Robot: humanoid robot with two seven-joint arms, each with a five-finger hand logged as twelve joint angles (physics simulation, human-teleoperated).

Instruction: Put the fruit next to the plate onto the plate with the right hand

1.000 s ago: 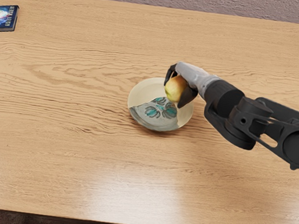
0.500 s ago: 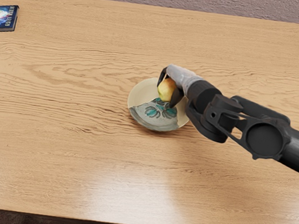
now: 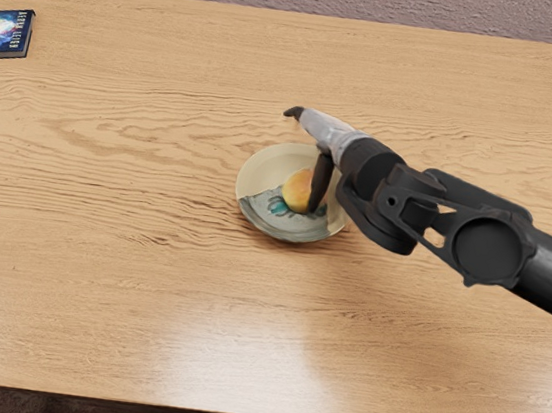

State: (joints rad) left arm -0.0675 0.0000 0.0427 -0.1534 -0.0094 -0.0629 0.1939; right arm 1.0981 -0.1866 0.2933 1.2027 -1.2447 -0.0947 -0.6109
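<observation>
Glossy wood-grain table (image 3: 96, 275) — glazed plate (image 3: 260, 169), matt dark hand (image 3: 314, 146).

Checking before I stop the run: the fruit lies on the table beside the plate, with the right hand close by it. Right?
Not quite. The head view shows the fruit lying on the plate, not on the table beside it. The rest holds: the right hand is close by it, open.
</observation>
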